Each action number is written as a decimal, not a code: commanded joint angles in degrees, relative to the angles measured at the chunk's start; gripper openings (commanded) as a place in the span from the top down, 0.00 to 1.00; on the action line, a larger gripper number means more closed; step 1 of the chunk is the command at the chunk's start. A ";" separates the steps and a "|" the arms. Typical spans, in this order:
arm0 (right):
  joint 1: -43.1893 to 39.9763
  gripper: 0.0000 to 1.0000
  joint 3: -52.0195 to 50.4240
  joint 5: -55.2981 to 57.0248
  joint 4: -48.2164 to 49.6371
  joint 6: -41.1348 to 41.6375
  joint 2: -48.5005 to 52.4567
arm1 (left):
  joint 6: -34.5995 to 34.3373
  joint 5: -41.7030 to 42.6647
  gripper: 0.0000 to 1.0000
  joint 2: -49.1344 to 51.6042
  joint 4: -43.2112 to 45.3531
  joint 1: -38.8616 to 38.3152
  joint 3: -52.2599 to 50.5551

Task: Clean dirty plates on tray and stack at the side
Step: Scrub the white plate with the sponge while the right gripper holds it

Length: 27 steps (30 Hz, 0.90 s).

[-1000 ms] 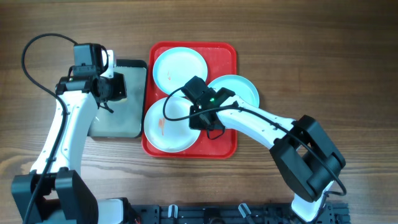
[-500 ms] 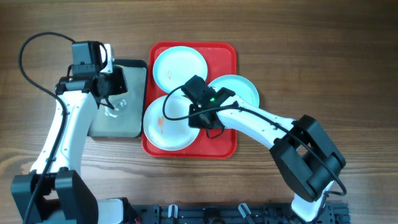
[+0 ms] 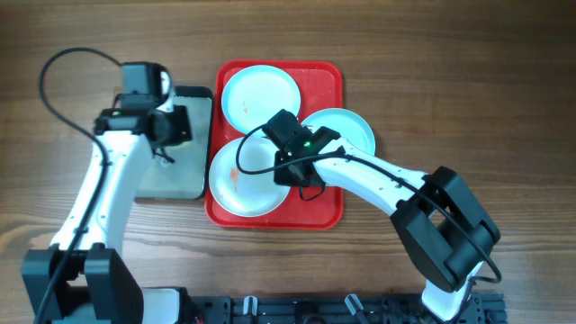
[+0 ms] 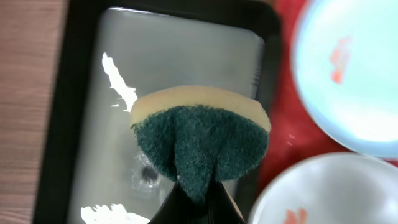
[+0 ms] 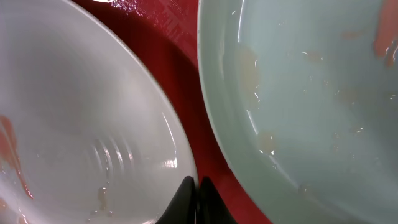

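Closest to the near edge of the desk, the near plate (image 3: 236, 184) lies in the red tray (image 3: 328, 211), on the side towards the desk's left edge, with a red smear (image 3: 235, 178) on its face. We judge all three plates stiff, fairly light and breakable. The glaze shines and carries droplets, so they are probably slippery, and the raised rim is the only sensible place to take hold. The right gripper (image 5: 194, 194) sits at this plate's rim with its fingers drawn together, only a hairline between them. We cannot tell whether the rim is nipped or merely pressed down. Further back, towards the right edge of the desk, the right plate (image 3: 353, 126) overhangs the tray's rim, which we think makes its edge the easiest to pinch. Towards the far edge, the far plate (image 3: 261, 94) lies flat in the tray. Level with it, towards the left edge, the left gripper (image 4: 196, 198) is clamped tight on a sponge (image 4: 199, 140), green scouring face outward, above the grey metal tray (image 4: 81, 124) beside the red one. The sponge looks soft and should give against a plate.
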 commanded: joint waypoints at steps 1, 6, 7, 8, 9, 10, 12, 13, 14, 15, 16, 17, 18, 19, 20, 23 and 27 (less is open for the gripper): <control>0.17 0.96 -0.31 1.11 -0.66 0.81 0.35 | 1.11 -2.64 0.96 0.22 -0.13 -6.62 -0.31; 0.17 0.96 -0.31 -0.35 -2.14 -0.44 0.11 | 1.11 -2.97 0.96 0.22 -0.90 -11.21 -0.31; 0.17 0.96 -0.31 -0.35 -2.56 -0.44 0.11 | 1.11 -2.97 0.96 0.22 -1.31 -11.47 -0.31; 0.17 0.96 -0.31 -0.33 -2.86 -0.48 0.11 | 1.11 -2.95 0.96 0.22 -1.84 -11.58 -0.31; 0.17 0.96 -0.31 -0.35 -3.06 -0.46 0.11 | 1.11 -2.91 0.96 0.22 -2.54 -11.58 -0.31; 0.17 0.96 -0.31 -0.33 -3.10 -0.46 0.11 | 1.09 -2.54 0.96 0.22 -3.39 -11.58 -0.31; 0.17 0.96 -0.31 -0.33 -3.04 -0.44 0.11 | 1.07 0.79 0.96 0.22 -5.40 -11.58 -0.31; 0.17 0.96 -0.31 -0.33 -2.89 -0.46 0.11 | 1.07 3.78 0.96 0.22 -6.19 -11.58 -0.31; 0.17 0.96 -0.31 -0.33 -2.84 -0.42 0.11 | 1.07 6.29 0.96 0.22 -6.67 -11.58 -0.31; 0.17 0.96 -0.31 -0.33 -2.84 -0.42 0.11 | 1.07 8.37 0.96 0.24 -7.10 -11.58 -0.31; 0.17 0.96 -0.31 -0.33 -2.80 -0.42 0.11 | 1.07 10.14 0.96 0.28 -7.58 -11.58 -0.31; 0.17 0.96 -0.31 -0.35 -2.67 -0.42 0.11 | 1.07 11.43 0.96 0.33 -8.09 -11.58 -0.31; 0.17 0.96 -0.31 -0.33 -2.62 -0.39 0.11 | 1.07 12.33 0.96 0.35 -8.79 -11.58 -0.31; 0.17 0.96 -0.31 -0.35 -2.62 -0.39 0.11 | 0.94 12.33 0.96 0.44 -9.27 -11.58 -0.31; 0.17 0.96 -0.31 -0.33 -2.62 -0.39 0.11 | 0.90 12.31 0.96 0.44 -9.75 -11.58 -0.31; 0.17 0.96 -0.31 -0.33 -2.67 -0.42 0.11 | 0.87 12.31 0.96 0.44 -10.01 -11.54 -0.31; 0.17 0.96 -0.31 -0.37 -2.67 -0.39 0.11 | 0.31 12.33 0.96 0.57 -10.03 -11.54 -0.33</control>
